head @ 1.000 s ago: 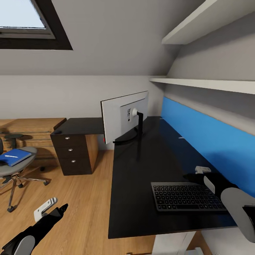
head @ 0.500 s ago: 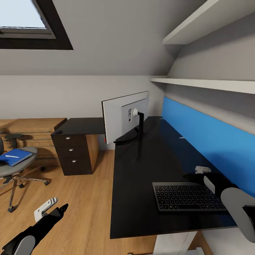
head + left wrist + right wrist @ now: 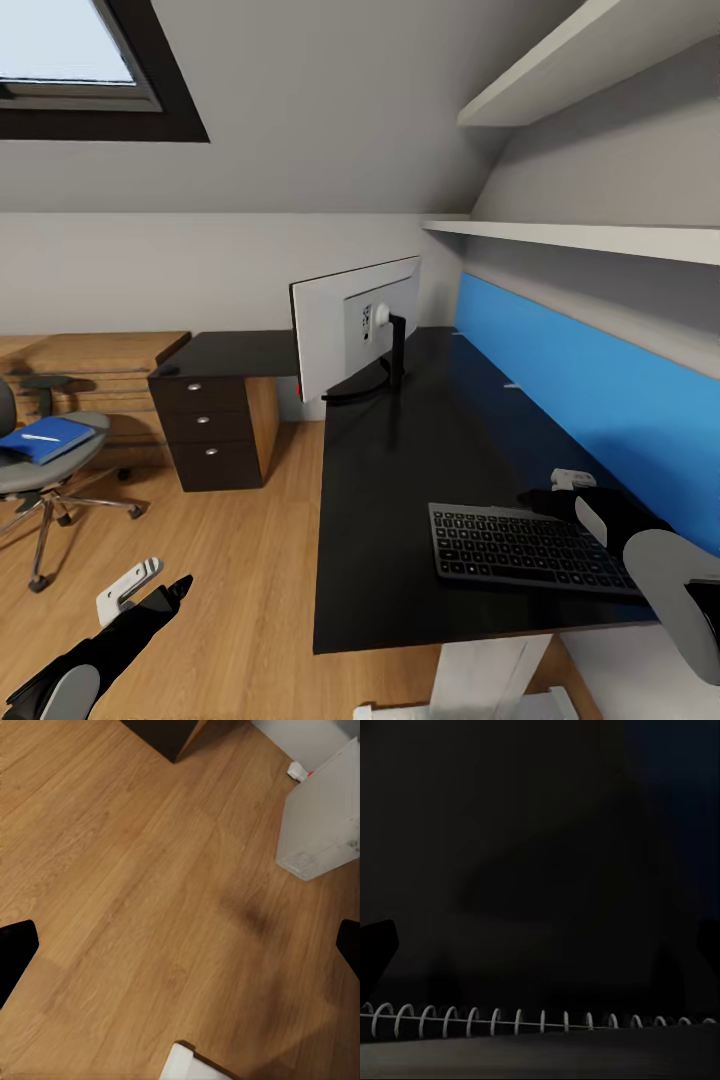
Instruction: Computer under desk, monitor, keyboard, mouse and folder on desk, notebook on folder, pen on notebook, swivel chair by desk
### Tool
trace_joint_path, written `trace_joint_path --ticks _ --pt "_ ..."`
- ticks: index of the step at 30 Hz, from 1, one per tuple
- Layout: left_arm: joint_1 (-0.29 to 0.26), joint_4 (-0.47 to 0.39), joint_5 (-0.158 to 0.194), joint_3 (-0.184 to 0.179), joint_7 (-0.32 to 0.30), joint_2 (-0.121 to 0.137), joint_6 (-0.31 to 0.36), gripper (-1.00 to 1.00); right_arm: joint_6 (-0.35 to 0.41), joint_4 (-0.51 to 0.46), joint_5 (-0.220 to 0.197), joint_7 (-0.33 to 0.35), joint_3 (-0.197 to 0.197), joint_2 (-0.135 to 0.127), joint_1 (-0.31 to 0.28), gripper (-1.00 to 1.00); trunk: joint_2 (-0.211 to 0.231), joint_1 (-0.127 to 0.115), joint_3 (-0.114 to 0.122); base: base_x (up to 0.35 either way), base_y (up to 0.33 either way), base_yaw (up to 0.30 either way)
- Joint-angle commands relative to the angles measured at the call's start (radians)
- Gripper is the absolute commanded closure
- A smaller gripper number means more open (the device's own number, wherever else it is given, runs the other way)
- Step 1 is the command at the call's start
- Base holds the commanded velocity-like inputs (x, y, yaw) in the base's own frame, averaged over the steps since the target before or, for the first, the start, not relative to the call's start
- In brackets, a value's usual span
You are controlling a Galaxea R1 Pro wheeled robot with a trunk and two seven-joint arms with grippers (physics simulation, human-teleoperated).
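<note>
— Folder and pen sit on the swivel chair, far left; left fingers hang open, empty, over floor.
— Keyboard lies on the tabletop, well apart from the monitor; right fingers spread, holding nothing. Base movement seems underway: hold both arms still.

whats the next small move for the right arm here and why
Probably hold it still while the base moves. The right gripper rests at the keyboard's far edge, but the monitor stands well away at the far end, so they aren't yet neighbours.
</note>
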Motion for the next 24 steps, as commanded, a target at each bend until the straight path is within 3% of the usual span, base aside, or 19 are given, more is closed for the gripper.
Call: trace_joint_path --ticks 1,24 --pt "0.000 -0.002 0.011 0.000 0.008 0.000 0.002 -1.00 0.006 -0.002 -0.010 0.001 0.003 -0.001 0.000 -1.00 0.000 0.000 -0.001 -0.102 0.019 0.000" --pt "0.000 0.000 0.011 -0.018 0.009 -0.001 0.002 -1.00 0.006 -0.002 -0.010 0.001 0.003 -0.001 0.000 -1.00 0.000 0.000 -0.001 -0.035 0.064 0.000"
